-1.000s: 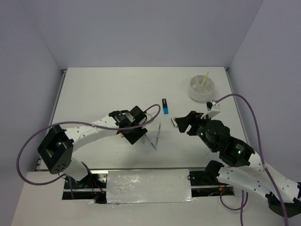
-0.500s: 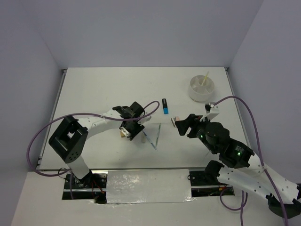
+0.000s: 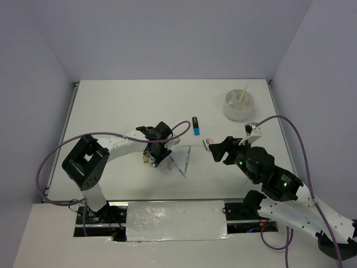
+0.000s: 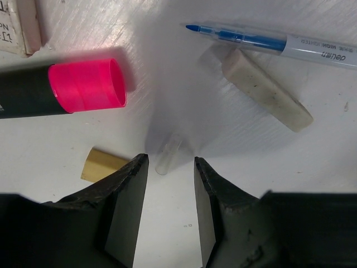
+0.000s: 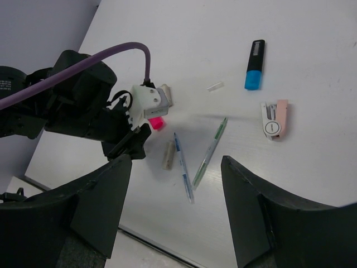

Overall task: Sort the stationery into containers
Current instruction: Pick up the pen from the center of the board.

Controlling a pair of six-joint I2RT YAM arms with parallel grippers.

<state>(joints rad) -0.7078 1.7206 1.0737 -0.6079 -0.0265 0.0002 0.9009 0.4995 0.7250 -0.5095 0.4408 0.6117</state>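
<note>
Tips of your left gripper [image 4: 167,167] were a little apart, holding nothing, a small clear cap [image 4: 169,153] right between them. Your right gripper [image 5: 175,162] was wide open, empty. Past the cap lay a pink highlighter [image 4: 86,84], tan eraser [image 4: 265,89] and blue pen [image 4: 262,42] on the table [image 3: 111,106]. The white bowl [image 3: 239,105] sat far back.

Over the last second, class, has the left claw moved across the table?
No, hardly: the left claw has mainly come down, not away from the blue-and-black highlighter, which lies where it was.
</note>
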